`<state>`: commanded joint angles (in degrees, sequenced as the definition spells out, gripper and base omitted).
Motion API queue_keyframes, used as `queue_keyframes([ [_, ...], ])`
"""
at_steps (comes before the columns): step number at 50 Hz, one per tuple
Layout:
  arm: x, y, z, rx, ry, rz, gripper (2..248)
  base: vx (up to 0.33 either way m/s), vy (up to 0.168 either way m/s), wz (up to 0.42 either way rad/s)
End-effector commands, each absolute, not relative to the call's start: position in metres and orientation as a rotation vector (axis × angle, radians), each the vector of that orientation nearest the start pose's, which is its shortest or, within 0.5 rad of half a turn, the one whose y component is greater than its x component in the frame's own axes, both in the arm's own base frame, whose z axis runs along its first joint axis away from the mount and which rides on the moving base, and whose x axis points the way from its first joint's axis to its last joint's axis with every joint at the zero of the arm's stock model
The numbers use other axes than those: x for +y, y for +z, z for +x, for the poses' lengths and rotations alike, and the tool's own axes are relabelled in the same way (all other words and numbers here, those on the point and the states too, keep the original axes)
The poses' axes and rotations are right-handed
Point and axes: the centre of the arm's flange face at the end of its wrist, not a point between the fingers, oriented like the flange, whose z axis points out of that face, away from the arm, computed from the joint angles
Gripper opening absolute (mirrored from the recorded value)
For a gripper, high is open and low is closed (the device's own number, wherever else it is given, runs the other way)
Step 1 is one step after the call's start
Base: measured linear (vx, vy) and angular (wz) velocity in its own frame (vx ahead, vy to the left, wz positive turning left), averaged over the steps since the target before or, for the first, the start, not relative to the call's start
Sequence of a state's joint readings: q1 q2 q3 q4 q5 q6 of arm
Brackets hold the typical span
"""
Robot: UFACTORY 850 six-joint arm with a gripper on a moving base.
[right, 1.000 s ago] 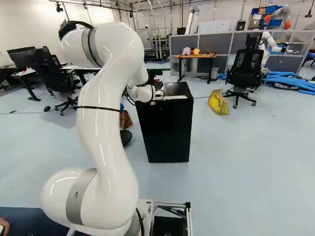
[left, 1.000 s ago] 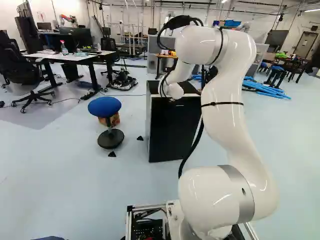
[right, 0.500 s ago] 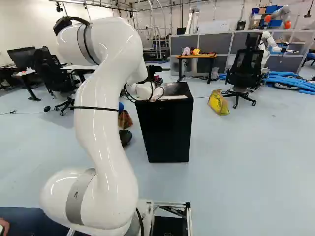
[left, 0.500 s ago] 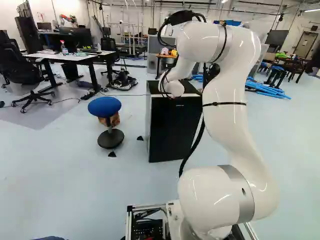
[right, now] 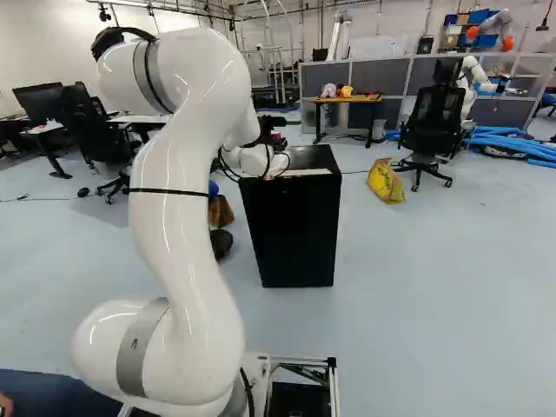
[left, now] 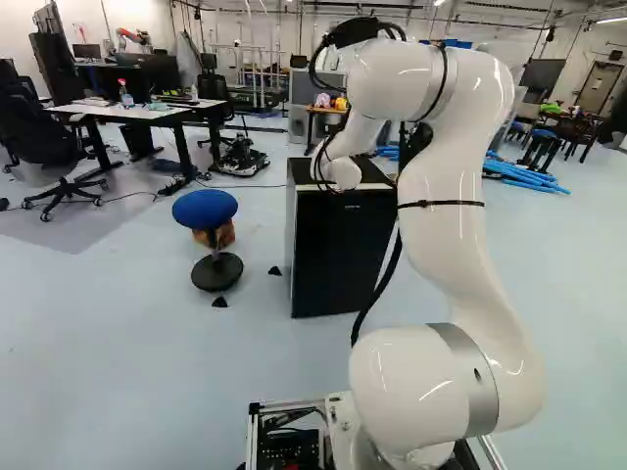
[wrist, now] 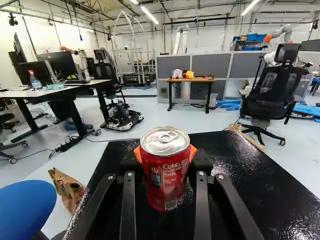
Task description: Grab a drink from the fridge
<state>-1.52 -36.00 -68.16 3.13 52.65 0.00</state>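
At the left of the left base view, a black chair point(left: 34, 137) stands beside a white desk point(left: 137, 113); a spray bottle point(left: 125, 97) is upright on it. Right of the desk, a small wheeled machine point(left: 241, 159) sits on the floor. Nearer the base comes a stool point(left: 205, 209) with a round blue seat, and a brown bag point(wrist: 66, 187) just beyond it.

Next is the black fridge point(left: 338, 245), upright on the floor ahead of the base. The arm point(left: 446, 215) rises right of the middle in that view, bends over high up and reaches down to the fridge's top. In the wrist view the tool point(wrist: 167, 162) is holding a red can point(wrist: 165, 172), one orange pad against each side. The can is upright over the fridge's black top, silver lid up, nearer the top's left edge than its right; whether its base touches the surface, I cannot tell.

Farther right in the right base view, a small table point(right: 356, 99) by grey partitions point(right: 379, 78) carries toys point(right: 346, 91). Then come a yellow bag point(right: 385, 181) on the floor, an office chair point(right: 436, 113), another robot point(right: 470, 74) and blue tubes point(right: 521, 143).
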Motion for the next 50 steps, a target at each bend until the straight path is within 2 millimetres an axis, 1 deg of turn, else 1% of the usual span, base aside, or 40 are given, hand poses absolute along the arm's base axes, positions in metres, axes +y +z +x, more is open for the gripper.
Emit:
queue_keyframes([
  [13,-0.021,0.395,0.659,0.112,-2.125,-2.347,100,0.000,0.000,0.000],
  [26,-0.019,0.400,0.640,0.106,-2.109,-2.360,100,0.000,0.000,0.000],
  [38,-0.017,0.406,0.616,0.098,-2.089,-2.376,100,0.000,0.000,0.000],
  [50,-0.015,0.411,0.585,0.089,-2.064,-2.395,100,0.000,0.000,0.000],
])
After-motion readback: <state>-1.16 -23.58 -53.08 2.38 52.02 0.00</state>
